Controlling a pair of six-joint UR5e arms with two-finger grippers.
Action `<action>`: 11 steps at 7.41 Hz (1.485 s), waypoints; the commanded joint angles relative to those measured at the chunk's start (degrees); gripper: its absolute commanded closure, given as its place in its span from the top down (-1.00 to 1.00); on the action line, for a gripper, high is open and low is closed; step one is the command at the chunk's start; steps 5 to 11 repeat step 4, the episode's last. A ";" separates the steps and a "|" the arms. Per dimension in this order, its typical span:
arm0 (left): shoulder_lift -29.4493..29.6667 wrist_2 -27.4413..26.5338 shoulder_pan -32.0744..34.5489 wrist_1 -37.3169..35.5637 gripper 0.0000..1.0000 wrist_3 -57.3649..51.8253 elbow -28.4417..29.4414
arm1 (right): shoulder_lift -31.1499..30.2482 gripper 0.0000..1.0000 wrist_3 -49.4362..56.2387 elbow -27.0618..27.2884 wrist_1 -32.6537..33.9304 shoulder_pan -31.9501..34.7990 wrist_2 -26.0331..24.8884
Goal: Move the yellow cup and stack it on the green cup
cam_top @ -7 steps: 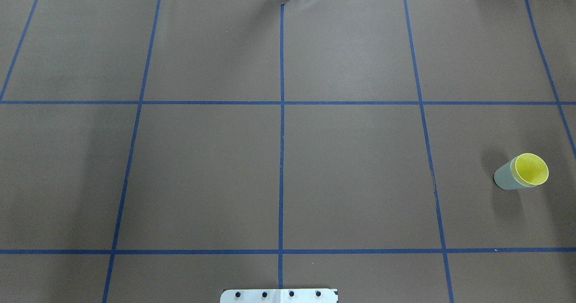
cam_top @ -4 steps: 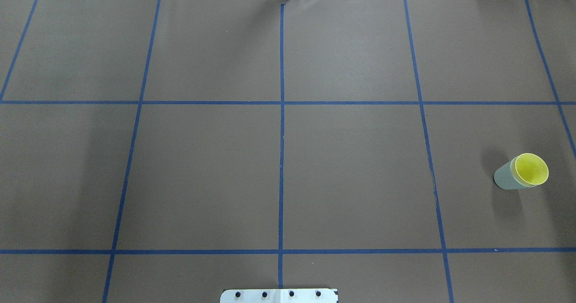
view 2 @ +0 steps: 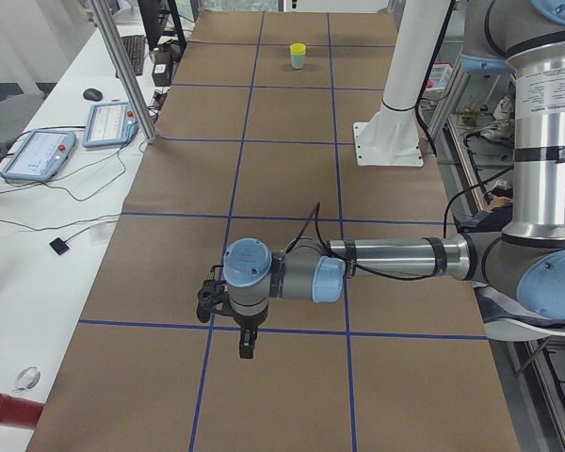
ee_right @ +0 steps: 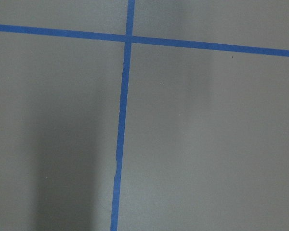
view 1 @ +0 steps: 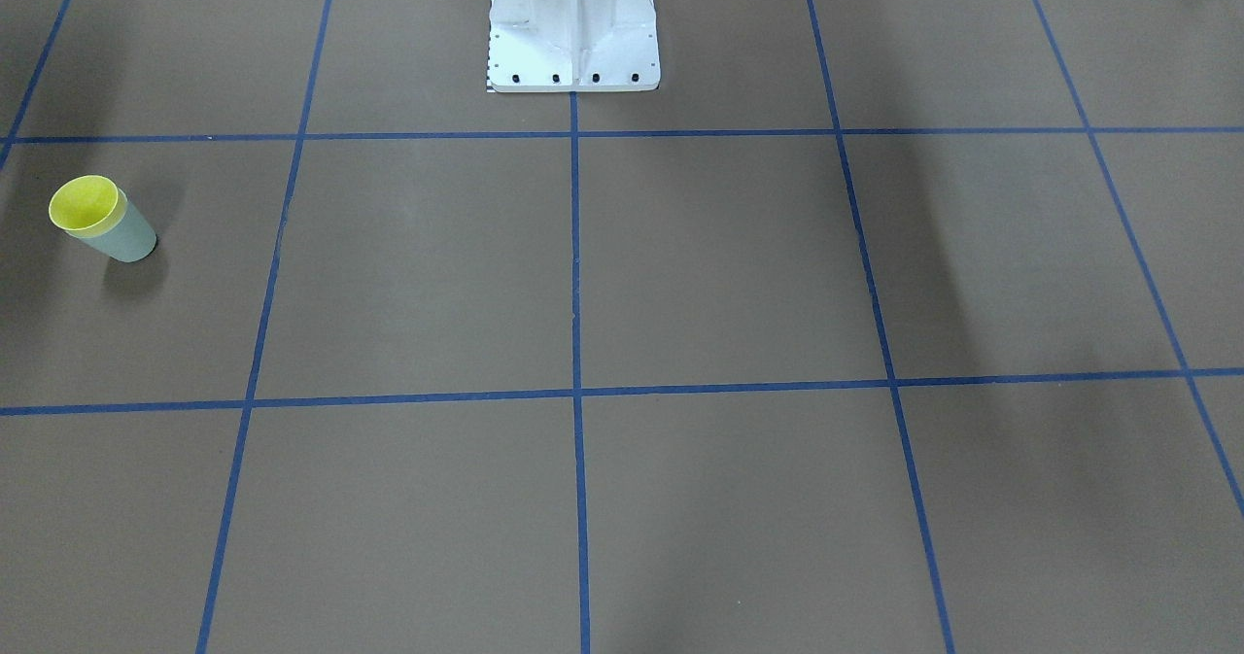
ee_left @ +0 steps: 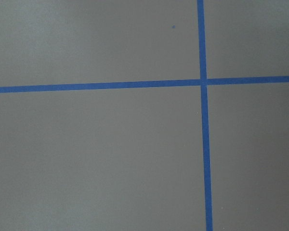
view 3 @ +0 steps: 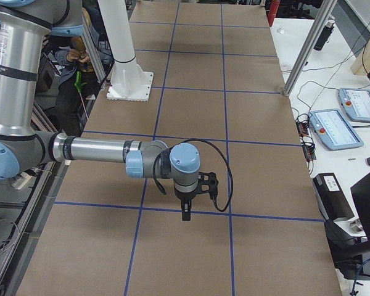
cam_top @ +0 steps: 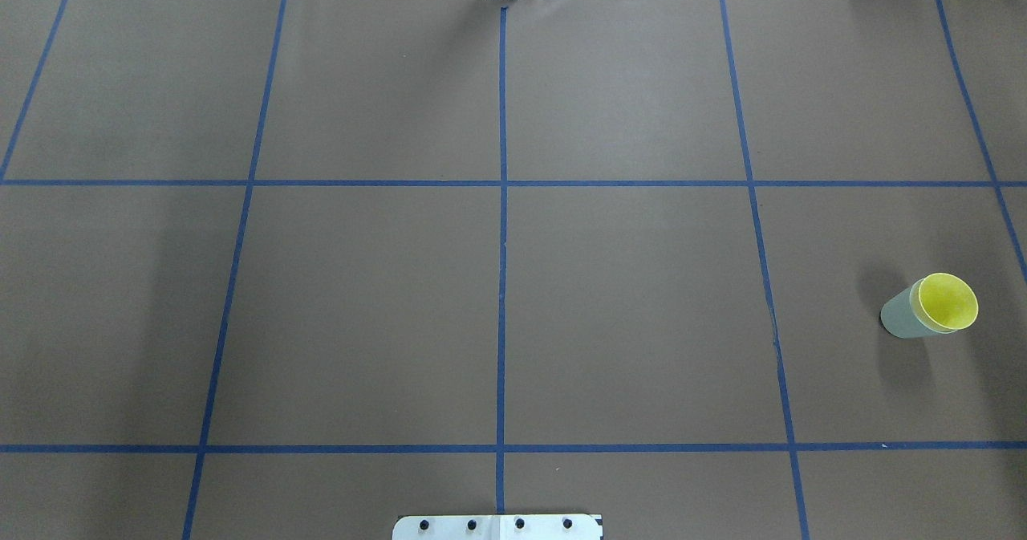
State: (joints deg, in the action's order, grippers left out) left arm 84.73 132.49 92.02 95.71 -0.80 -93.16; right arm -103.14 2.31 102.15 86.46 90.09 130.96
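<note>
item 1, left arm: forearm stretched level out over the table (cam_top: 626,283), wrist bent down. left hand (view 2: 246,350) points straight down, hanging above a line of blue tape (view 2: 292,330) with nothing in it. it shows only in the side view, so whether its fingers are apart or together cannot be told. its wrist camera shows only brown covering and a tape crossing.

item 2, right arm: same pose at the table's other end, forearm level, right hand (view 3: 185,213) pointing down just above a tape line, nothing in it. whether it is apart or together cannot be told.

item 3, yellow cup (cam_top: 948,301): bright yellow, seated inside the green cup (cam_top: 903,319); only its rim and inner wall show above the green rim.

item 4, green cup: pale mint, tapered, upright on the table toward the robot's right end, in the middle row of tape squares, well apart from both hands.
</note>
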 commanded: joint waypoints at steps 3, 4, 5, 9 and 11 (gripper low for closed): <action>0.00 -0.04 0.00 0.00 1.00 0.27 0.09 | 0.04 1.00 0.15 -0.63 -3.40 0.00 -0.09; 0.00 -0.04 0.00 0.00 1.00 0.28 0.18 | 0.04 1.00 0.15 -0.63 -3.40 0.00 -0.09; 0.00 -0.04 0.00 0.00 1.00 0.28 0.18 | 0.04 1.00 0.15 -0.63 -3.40 0.00 -0.09; 0.00 -0.04 0.00 0.00 1.00 0.28 0.18 | 0.04 1.00 0.15 -0.63 -3.40 0.00 -0.09; 0.00 -0.04 0.00 0.00 1.00 0.28 0.18 | 0.04 1.00 0.15 -0.63 -3.40 0.00 -0.09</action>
